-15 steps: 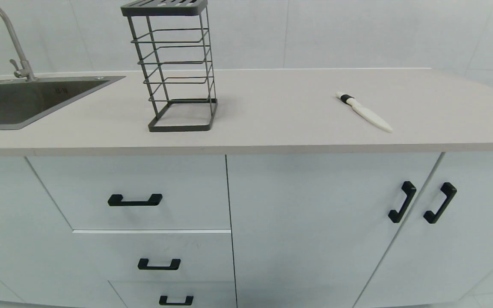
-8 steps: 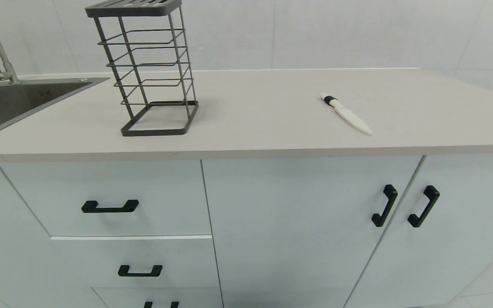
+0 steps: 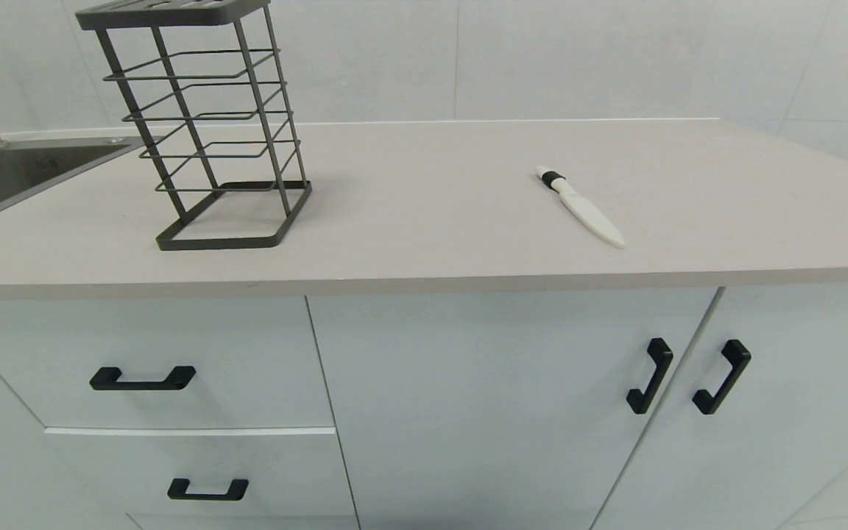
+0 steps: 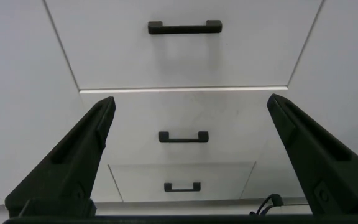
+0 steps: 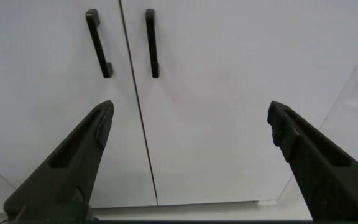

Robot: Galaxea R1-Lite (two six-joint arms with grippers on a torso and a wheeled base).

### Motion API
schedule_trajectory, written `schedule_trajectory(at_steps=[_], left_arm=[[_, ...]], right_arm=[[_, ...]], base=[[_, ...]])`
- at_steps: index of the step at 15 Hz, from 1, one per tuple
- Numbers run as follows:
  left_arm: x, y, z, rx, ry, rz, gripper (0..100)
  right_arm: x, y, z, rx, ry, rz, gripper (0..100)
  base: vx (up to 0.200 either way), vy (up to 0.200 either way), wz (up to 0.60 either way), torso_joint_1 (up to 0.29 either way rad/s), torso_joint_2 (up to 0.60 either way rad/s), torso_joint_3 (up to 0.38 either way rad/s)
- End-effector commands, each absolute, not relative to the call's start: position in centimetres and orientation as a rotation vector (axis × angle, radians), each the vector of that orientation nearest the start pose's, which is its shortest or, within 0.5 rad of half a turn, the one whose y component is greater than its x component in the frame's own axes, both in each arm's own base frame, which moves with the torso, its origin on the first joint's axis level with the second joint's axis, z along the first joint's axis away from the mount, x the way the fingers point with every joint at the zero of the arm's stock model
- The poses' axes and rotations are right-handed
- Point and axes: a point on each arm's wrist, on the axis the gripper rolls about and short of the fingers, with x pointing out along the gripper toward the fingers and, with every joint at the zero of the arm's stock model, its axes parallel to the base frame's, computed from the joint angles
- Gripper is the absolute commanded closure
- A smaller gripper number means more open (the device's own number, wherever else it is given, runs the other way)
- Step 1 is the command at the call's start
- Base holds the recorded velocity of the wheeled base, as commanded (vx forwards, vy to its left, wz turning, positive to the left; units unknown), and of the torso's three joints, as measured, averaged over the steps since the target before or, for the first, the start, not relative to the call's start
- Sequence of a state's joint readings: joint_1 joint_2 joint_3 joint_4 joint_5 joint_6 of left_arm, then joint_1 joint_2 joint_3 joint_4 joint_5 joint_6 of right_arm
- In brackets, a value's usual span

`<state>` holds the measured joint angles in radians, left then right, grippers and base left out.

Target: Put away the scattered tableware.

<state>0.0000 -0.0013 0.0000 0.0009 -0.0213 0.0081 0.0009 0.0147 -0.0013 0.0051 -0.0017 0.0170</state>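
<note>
No writing, number or sign could be read anywhere; a small dark mark on the inner wall of the sink (image 3: 26,175), left of the wire rack (image 3: 166,13), was too blurred to make out.

A white knife (image 3: 582,210) with a black band is seen; the rack (image 3: 174,15) is coloured black, the tabletop (image 3: 431,221) beige.

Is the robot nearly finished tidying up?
Done: nothing; the knife lies on the counter, apart from the rack. In hand: nothing; the left gripper and right gripper hang open before the cupboards. Left: pick up the knife and probably slot it into the rack.
</note>
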Motion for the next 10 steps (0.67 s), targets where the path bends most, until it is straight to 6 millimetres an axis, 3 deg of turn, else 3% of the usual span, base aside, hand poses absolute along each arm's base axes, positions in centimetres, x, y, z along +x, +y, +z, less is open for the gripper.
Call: schedule_trajectory(at_steps=[1,6,10], left_arm=[[-2.28,-0.05,7.55,0.008,0.0,-0.021,0],[-2.28,-0.05,7.55,0.006,0.0,-0.021,0],[-2.28,-0.05,7.55,0.006,0.0,-0.021,0]], right_arm=[[-2.18,-0.01,7.56,0.017,0.02,0.0,0],[-2.18,0.0,7.58,0.012,0.018,0.001,0],[-2.19,0.0,7.62,0.014,0.017,0.001,0]], base=[[0.0,0.0,0.0,0.0,0.0,0.0],[0.0,0.0,0.0,0.009,-0.02,-0.006],[0.0,0.0,0.0,0.179,-0.22,-0.189]])
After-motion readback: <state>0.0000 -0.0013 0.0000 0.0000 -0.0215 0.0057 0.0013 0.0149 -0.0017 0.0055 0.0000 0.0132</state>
